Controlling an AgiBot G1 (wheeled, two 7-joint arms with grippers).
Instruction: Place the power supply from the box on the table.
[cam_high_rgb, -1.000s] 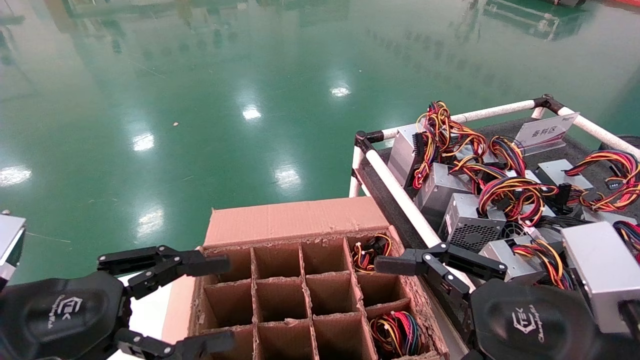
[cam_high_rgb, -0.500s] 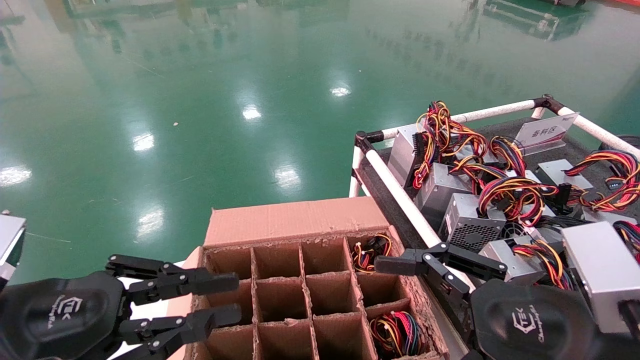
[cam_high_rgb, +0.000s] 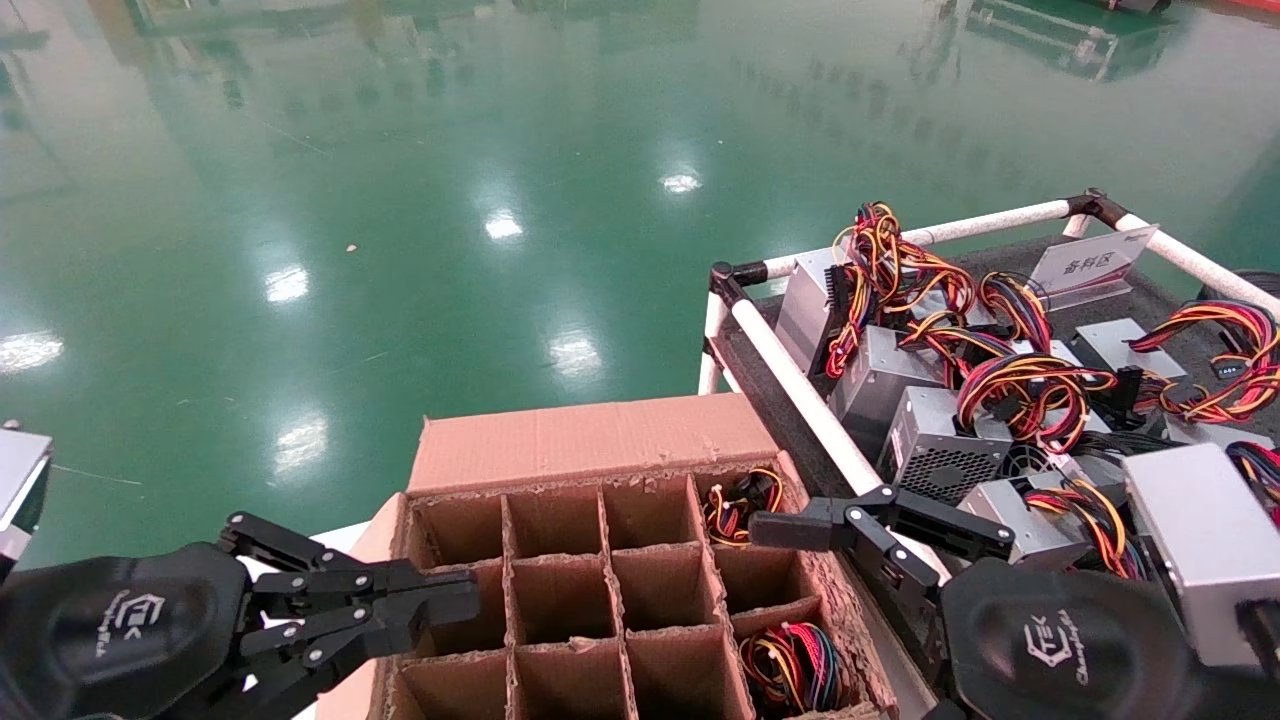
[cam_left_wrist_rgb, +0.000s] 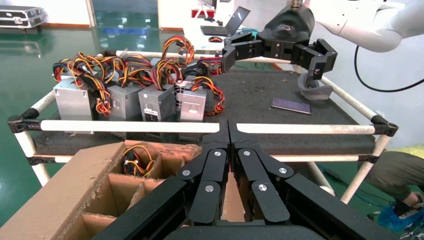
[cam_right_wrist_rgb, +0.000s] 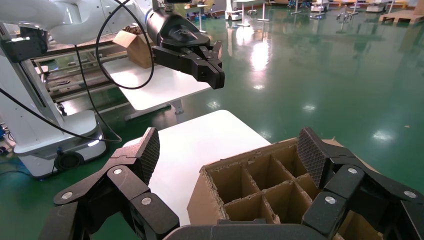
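The box is a brown carton with square divider cells, low in the middle of the head view. The power supply shows only as a red, black and blue wire bundle in the near right cell. My left gripper is shut on nothing, over the box's left edge, and its tips meet. My right gripper is wide open at the box's right side, with one finger above the right column. The table stands to the right, with a white sign.
Several silver units with orange-yellow-black wires crowd the table behind its white rail. A second wire bundle lies in the far right cell. The box stands on a white surface. Green floor lies beyond.
The left gripper's fingers have gone from wide open to shut at the box's left edge. The right arm has not moved.
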